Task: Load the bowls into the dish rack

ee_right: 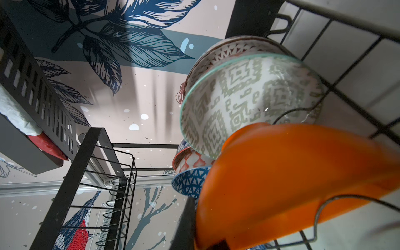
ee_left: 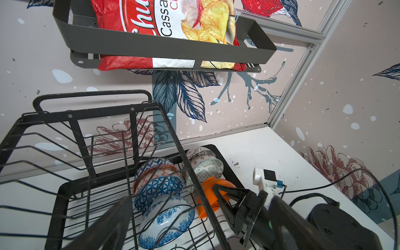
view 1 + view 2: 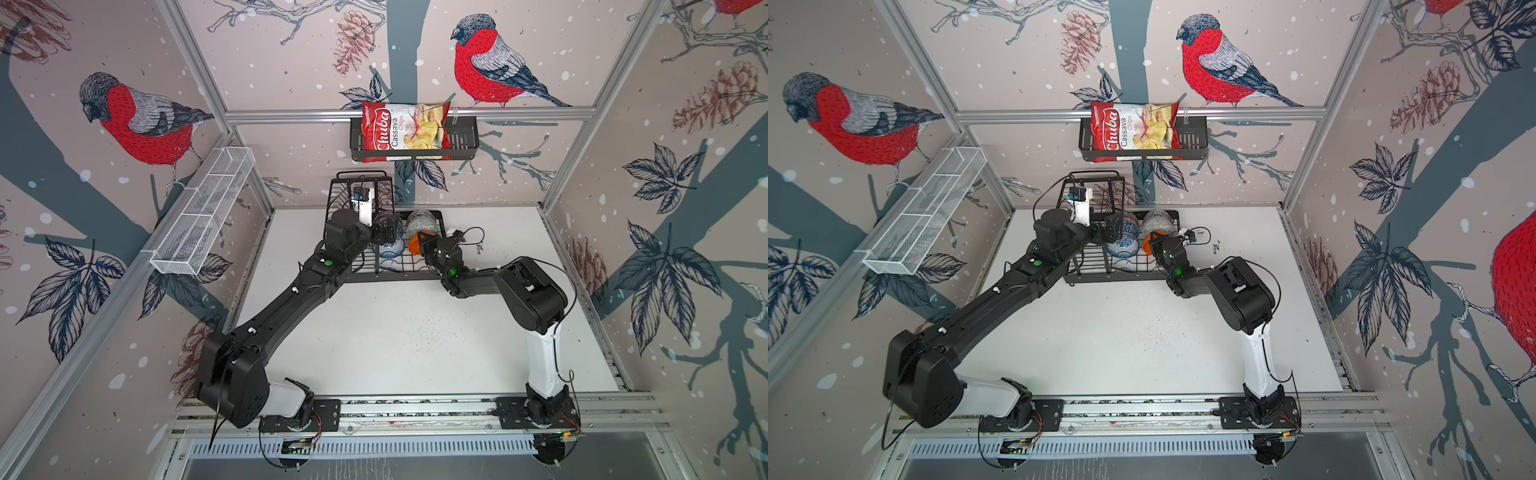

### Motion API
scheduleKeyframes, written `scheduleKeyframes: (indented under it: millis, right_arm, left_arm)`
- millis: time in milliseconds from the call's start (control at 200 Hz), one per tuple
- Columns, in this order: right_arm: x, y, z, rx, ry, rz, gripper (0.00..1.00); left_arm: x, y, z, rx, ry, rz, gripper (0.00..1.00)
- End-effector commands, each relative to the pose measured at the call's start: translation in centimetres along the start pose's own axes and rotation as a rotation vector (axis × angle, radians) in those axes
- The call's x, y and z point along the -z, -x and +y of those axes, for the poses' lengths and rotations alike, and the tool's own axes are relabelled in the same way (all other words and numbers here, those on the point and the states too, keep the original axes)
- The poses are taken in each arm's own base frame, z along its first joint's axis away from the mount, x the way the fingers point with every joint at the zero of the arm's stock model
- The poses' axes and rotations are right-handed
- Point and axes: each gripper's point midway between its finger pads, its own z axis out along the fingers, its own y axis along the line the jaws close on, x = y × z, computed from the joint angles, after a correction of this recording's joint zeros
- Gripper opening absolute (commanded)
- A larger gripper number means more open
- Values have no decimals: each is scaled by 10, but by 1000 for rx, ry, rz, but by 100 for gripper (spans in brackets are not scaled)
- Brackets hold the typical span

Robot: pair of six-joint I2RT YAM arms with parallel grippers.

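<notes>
In both top views the right tool covers most of the orange bowl, the left tool blocks some of the stacked bowls, and the left arm hides the left side of the dish rack. From the right wrist the orange bowl is blurred and runs off the frame, and the slatted basket conceals most of the chips bag. From the left wrist the left tool's fingers are dark blurs cut by the frame.
</notes>
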Motion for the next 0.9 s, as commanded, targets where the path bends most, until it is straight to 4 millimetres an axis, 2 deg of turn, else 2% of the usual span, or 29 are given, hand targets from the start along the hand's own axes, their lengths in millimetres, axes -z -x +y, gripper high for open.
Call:
scheduleKeyframes:
  millis: [0,415,690,896]
  right_arm:
    - [0,-4,4,-5,-16,11,2]
    - [2,-1,-13,-12,-104,3,8]
    - [5,5,-2,-4,-102,-5,15]
    - [4,5,-1,-8,-106,2,20]
  left_arm:
    - [1,6,0,1,-1,-21,98]
    - [3,10,2,19,-9,-31,98]
    - [2,7,4,18,2,-25,98]
    - [0,6,5,17,2,-21,99]
